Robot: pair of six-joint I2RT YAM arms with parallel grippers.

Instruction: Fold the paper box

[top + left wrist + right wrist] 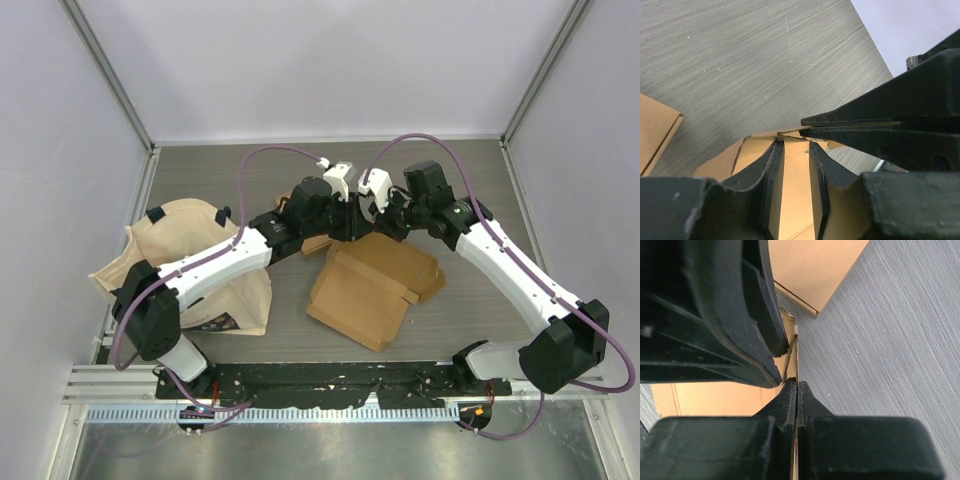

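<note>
The paper box [372, 283] is a flat brown cardboard piece lying in the middle of the table, with its far edge lifted. Both grippers meet at that far edge. My right gripper [797, 385] is shut on a thin flap of the box, whose edge runs between its pads. The left wrist view shows the same grip [807, 131] from the side. My left gripper [792, 147] hovers right beside it, its jaws a narrow gap apart. Box cardboard [795, 190] shows through that gap, and neither finger [771, 180] presses on it.
A tan paper bag [190, 265] lies at the left under the left arm. A second flat cardboard piece [316, 245] sits just behind the box, also seen in the right wrist view [815, 270]. White walls enclose the grey table [470, 320].
</note>
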